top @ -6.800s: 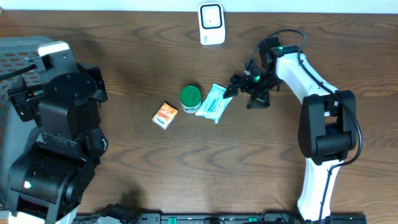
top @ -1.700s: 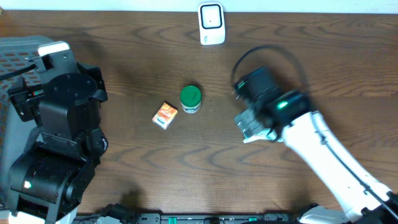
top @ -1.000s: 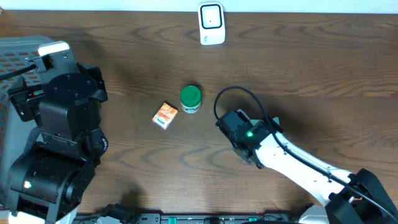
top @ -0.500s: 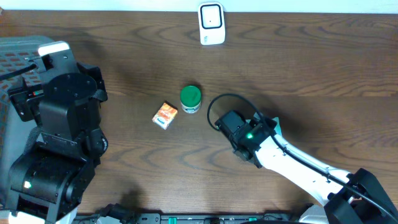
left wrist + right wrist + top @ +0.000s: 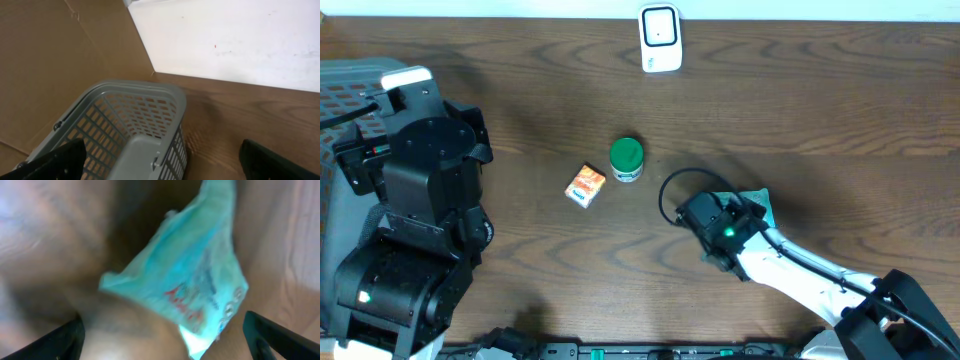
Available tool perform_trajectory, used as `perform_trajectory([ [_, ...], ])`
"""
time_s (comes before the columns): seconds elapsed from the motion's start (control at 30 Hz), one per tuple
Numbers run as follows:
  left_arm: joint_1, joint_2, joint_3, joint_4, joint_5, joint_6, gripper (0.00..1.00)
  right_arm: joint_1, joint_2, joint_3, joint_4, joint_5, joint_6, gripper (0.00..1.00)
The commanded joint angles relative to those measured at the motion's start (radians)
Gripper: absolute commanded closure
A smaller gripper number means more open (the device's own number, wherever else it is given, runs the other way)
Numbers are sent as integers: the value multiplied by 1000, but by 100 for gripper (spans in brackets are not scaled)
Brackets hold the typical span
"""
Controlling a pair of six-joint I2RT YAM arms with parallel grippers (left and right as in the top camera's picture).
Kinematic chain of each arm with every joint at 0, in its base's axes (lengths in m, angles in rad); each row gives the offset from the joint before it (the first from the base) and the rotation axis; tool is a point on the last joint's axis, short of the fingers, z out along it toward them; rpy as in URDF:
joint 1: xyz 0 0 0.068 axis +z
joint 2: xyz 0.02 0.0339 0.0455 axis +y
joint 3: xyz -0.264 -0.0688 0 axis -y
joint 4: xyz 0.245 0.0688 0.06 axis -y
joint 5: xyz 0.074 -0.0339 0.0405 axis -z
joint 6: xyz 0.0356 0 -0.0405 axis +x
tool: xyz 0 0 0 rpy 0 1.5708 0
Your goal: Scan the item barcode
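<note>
One white scanner, one green-lidded jar, one orange box, one grey basket — and one teal packet, perhaps wipes.

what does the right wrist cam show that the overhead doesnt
Only the right wrist view: the teal packet's broad face with its red print, and the right gripper open, fingers wide apart. Only the overhead: the scanner, green-lidded jar, orange box, basket and left arm; there the right arm hides most of the packet, leaving one corner. Both: the packet and the wood table.
</note>
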Motion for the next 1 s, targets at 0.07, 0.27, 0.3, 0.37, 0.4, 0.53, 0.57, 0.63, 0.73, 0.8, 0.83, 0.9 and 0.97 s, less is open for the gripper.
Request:
perform_trajectory([
  [0.07, 4, -1, 5, 1, -3, -13, 2, -111, 16, -76, 105, -23, -99, 30],
  [0.27, 4, -1, 5, 1, -3, -13, 2, -172, 23, -76, 122, -39, -132, 30],
  [0.3, 4, -1, 5, 1, -3, -13, 2, -175, 23, -76, 127, -51, -135, 30],
  [0.37, 4, -1, 5, 0, -3, -13, 2, -175, 23, -76, 135, -68, -135, 30],
  [0.4, 4, -1, 5, 1, -3, -13, 2, -175, 24, -76, 136, -80, -135, 31],
  [0.53, 4, -1, 5, 1, -3, -13, 2, -174, 33, -76, 151, -135, -134, 27],
  [0.57, 4, -1, 5, 1, -3, -13, 2, -172, 37, -76, 156, -155, -134, 25],
  [0.63, 4, -1, 5, 0, -3, -13, 2, -168, 54, -76, 164, -185, -121, 19],
  [0.73, 4, -1, 5, 1, -3, -13, 2, -167, 95, -76, 167, -209, -102, 9],
  [0.8, 4, -1, 5, 1, -3, -13, 2, -167, 123, -75, 174, -218, -85, 1],
  [0.83, 4, -1, 5, 1, -3, -13, 2, -167, 139, -75, 182, -225, -73, 1],
  [0.9, 4, -1, 5, 1, -3, -13, 2, -167, 164, -74, 205, -229, -43, 1],
  [0.97, 4, -1, 5, 0, -3, -13, 2, -164, 164, -74, 208, -232, -43, 7],
])
